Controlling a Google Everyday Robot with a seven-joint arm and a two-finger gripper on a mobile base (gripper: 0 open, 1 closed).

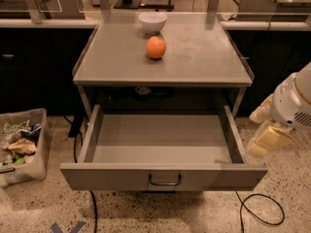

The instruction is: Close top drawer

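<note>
The top drawer (160, 176) is a wide, shallow grey metal drawer, pulled fully out from under the grey table top (204, 57). Its inside is bare, and its flat front panel carries a small dark loop handle (165, 180) at the middle. My gripper (263, 132), cream-coloured on a white arm (294, 103), hangs at the right edge of the view. It is just right of the drawer's right side wall, near the front right corner and apart from it. It holds nothing that I can see.
An orange (156, 47) and a white bowl (152, 21) sit on the table top. A clear bin of rubbish (22, 147) stands on the floor at the left. Cables (262, 212) lie on the floor by the drawer front. Dark counters run behind.
</note>
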